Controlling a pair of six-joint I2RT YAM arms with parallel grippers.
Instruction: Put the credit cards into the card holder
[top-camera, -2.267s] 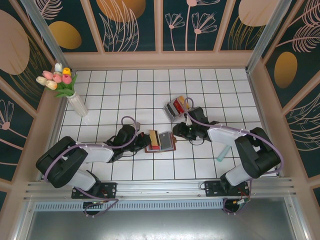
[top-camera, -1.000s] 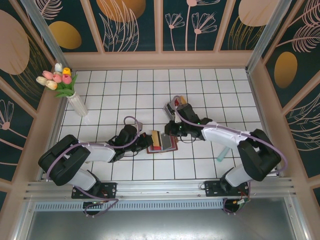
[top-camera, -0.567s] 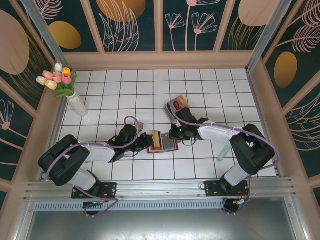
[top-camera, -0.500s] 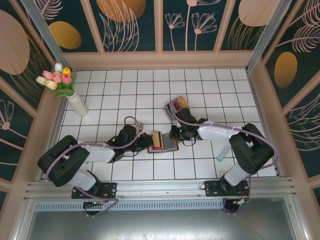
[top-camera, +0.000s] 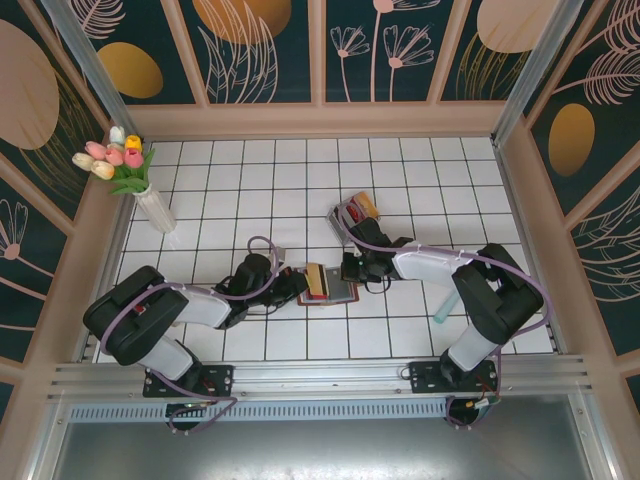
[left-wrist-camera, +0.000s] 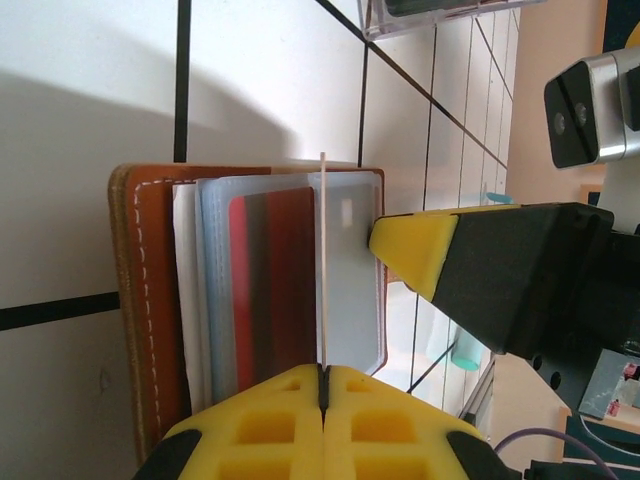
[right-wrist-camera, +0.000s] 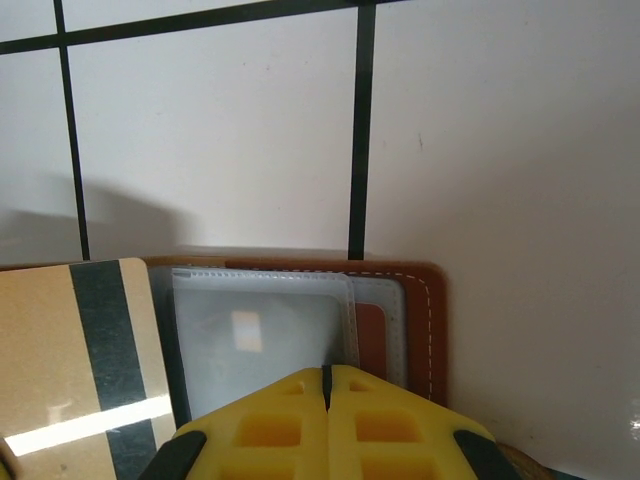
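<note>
The card holder (top-camera: 338, 288) lies open on the tiles, brown leather (left-wrist-camera: 140, 300) with clear sleeves (right-wrist-camera: 260, 345); one sleeve holds a red card (left-wrist-camera: 275, 285). My left gripper (left-wrist-camera: 323, 368) is shut on a tan credit card (left-wrist-camera: 323, 260), which stands edge-on over the sleeves. The same card shows tan with a black stripe (right-wrist-camera: 90, 350) in the right wrist view and tan (top-camera: 314, 281) from above, beside my left gripper (top-camera: 299, 284). My right gripper (right-wrist-camera: 327, 372) is shut, its tip at the far edge of the top sleeve. From above, my right gripper (top-camera: 348, 268) sits at the holder's right side.
A pale tray of coloured cards (top-camera: 354, 213) stands just behind the right gripper. A white vase of tulips (top-camera: 150, 205) is at the far left. A teal object (top-camera: 446, 305) lies under the right arm. Wooden walls surround the tiled floor.
My right gripper has moved only slightly, left and down, at the card holder's right edge. The left gripper has kept the tan card almost still.
</note>
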